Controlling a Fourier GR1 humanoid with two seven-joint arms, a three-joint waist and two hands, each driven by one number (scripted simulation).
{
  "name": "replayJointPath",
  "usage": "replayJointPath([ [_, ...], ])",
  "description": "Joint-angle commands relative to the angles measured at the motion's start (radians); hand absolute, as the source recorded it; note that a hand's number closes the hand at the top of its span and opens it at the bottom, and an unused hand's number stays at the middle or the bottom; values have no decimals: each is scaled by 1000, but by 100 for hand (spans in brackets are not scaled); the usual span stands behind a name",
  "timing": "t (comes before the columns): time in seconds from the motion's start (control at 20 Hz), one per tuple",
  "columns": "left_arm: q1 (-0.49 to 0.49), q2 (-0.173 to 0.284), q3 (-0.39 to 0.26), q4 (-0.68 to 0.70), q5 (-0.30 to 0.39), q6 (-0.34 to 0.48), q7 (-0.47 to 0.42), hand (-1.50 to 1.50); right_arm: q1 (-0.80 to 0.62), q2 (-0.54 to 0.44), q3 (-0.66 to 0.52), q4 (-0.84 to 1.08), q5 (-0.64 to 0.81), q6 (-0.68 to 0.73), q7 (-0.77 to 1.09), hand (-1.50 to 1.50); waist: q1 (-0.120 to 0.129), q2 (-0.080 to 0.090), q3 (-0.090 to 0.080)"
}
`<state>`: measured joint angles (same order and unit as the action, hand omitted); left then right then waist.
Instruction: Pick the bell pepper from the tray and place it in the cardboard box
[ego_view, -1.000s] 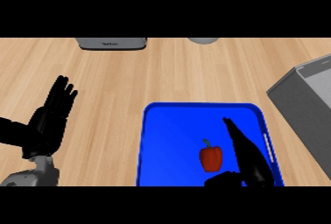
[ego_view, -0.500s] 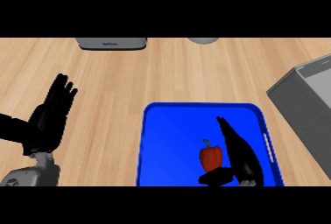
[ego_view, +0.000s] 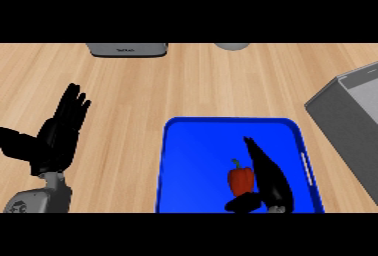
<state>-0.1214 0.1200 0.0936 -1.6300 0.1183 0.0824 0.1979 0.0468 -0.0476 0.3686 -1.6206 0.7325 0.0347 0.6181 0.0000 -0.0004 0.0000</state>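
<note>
A red bell pepper (ego_view: 240, 181) with a green stem lies in the blue tray (ego_view: 199, 150), toward its near right part. My right hand (ego_view: 267, 176) lies just to the pepper's right, its fingers straight and pointing away, the thumb (ego_view: 244, 203) crossing under the pepper's near end. The hand touches the pepper's side but is not curled round it. The grey box (ego_view: 353, 125) stands at the right edge of the counter, to the tray's right. My left hand (ego_view: 57, 134) rests open at the left, fingers up.
A grey appliance (ego_view: 127, 49) sits at the far edge, left of centre. A round grey object (ego_view: 233, 46) shows at the far edge near the middle. Bare wood counter lies between the tray and my left hand.
My right hand has slid left across the tray and closed the gap to the pepper's right side. The thumb has come in under the pepper. The left hand has moved slightly forward and to the right.
</note>
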Motion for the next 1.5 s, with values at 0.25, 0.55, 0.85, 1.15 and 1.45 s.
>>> replayJointPath([
  [0.25,58,-61,-54,-11,-57,29,-49,0,-11,-28,35,5,72,-4,-71,150,0,0,0],
  [0.55,36,-34,-41,-56,-44,18,19,0,-27,-32,29,24,145,-44,-92,150,0,0,0],
  [0.85,29,-21,-9,-16,-25,7,0,0,2,-196,255,-86,248,83,-253,150,-1,-6,-1],
  [1.15,-11,-9,13,-17,-8,9,29,0,20,-329,263,-221,336,26,-367,150,-6,-2,0],
  [1.45,45,-28,-1,13,-27,-4,-50,0,34,-374,283,-498,388,141,-316,150,-7,-2,-1],
])
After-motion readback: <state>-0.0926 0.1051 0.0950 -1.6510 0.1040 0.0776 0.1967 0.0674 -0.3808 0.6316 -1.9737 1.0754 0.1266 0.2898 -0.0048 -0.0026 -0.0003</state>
